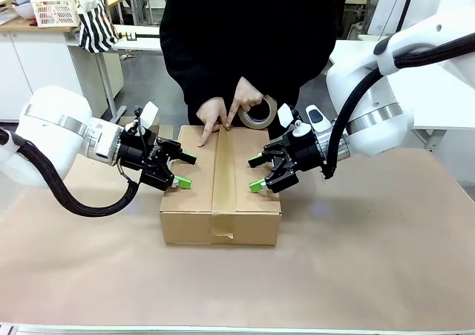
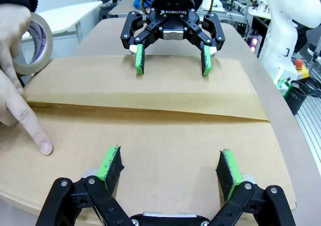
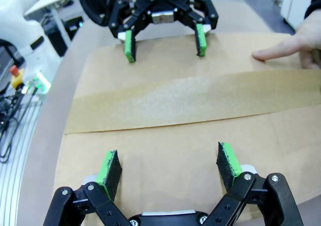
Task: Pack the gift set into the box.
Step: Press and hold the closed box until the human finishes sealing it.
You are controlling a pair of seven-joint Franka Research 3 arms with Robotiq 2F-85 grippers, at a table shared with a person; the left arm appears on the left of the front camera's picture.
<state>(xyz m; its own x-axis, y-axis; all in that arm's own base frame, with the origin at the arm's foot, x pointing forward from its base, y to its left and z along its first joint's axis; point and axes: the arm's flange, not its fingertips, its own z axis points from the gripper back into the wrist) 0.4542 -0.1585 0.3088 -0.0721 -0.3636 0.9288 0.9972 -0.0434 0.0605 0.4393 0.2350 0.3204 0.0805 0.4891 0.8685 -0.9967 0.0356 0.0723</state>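
The box (image 1: 194, 218) stands mid-table with its flaps down and a strip of brown tape (image 1: 223, 173) along the seam. My left gripper (image 1: 185, 170) is open, its green pads over the box's left top edge; in its own view (image 2: 169, 166) the pads straddle bare cardboard (image 2: 165, 136). My right gripper (image 1: 257, 172) is open over the right top edge, seen also in its wrist view (image 3: 169, 165). At the far end a person's hands (image 1: 215, 116) press fingers on the tape and hold a tape roll (image 1: 260, 112). The gift set is hidden.
Brown paper (image 1: 356, 261) covers the table around the box. A white slatted basket (image 1: 56, 8) and a striped bag (image 1: 96, 23) sit on a counter at the back left. The person stands close behind the box.
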